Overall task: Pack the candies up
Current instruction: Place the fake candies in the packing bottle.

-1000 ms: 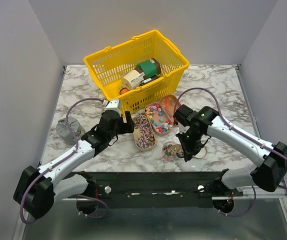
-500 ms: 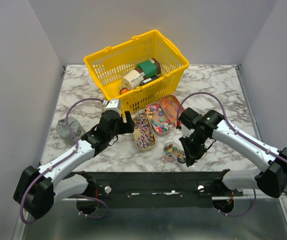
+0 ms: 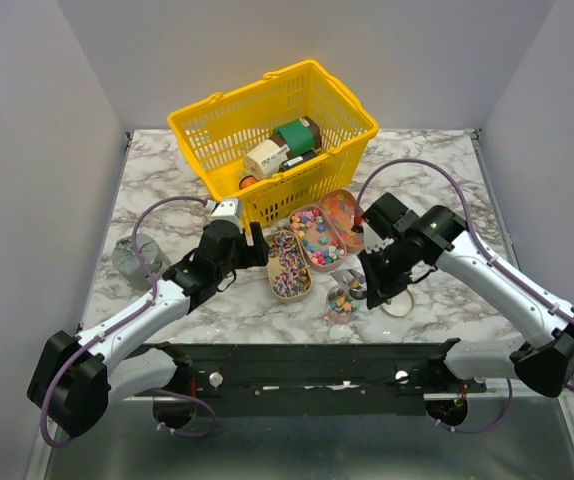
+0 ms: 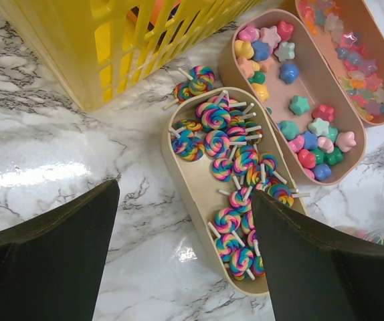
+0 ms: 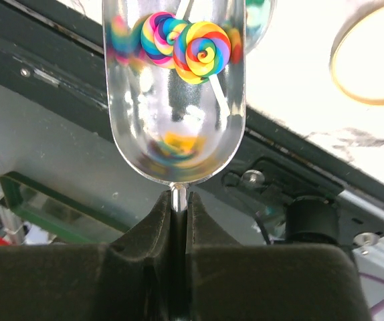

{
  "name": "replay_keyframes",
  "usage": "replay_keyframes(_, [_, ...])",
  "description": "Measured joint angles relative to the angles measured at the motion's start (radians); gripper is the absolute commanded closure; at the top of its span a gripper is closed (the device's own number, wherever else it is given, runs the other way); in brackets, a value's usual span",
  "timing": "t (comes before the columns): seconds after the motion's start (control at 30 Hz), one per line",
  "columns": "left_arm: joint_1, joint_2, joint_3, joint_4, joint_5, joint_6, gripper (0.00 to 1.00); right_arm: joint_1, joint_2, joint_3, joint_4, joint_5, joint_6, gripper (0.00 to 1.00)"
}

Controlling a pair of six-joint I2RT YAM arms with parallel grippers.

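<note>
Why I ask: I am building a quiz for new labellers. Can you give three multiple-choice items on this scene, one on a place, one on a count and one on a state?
1. Seen from above, which oval beige tray holds the rainbow-swirl lollipop candies?
A the left one
B the middle one
C the right one

2. How many oval beige trays lie in front of the yellow plastic basket?
A two
B three
C five

3. How do the right fingers stand?
A spread wide and empty
B shut on the thin handle of the clear plastic scoop
C shut on the basket's rim

Answers:
1 A: the lollipops fill the left tray.
2 B: beside it lie a middle tray and a right tray.
3 B: the right wrist view shows the handle pinched between them.
</note>
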Motion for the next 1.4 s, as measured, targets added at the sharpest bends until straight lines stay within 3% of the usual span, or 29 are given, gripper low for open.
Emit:
replay_keyframes(0.33, [0.001, 0.0, 0.003, -0.001, 0.034, -0.019, 0.03, 0.025, -0.035, 0.086, 0.021, 0.137, -0.072, 0.99])
replay_keyframes(0.67, [0.001, -0.006, 0.072, -0.005, 0.098, -0.037, 0.01, 0.163, -0.041, -0.01, 0.328, 0.315, -0.192, 0.99])
replay_keyframes(1.0, [0.001, 0.026, 0.105, 0.063, 0.212, -0.085, 0.01, 0.187, -0.002, -0.031, 0.511, 0.314, -0.3, 0.99])
replay_keyframes(1.27, [0.006, 0.027, 0.092, 0.076, 0.237, -0.114, 0.02, 0.187, -0.003, -0.063, 0.542, 0.326, -0.256, 0.99])
replay_keyframes(1.4, [0.006, 0.014, 0.101, 0.062, 0.235, -0.112, 0.02, 0.192, 0.013, -0.043, 0.473, 0.307, -0.16, 0.99])
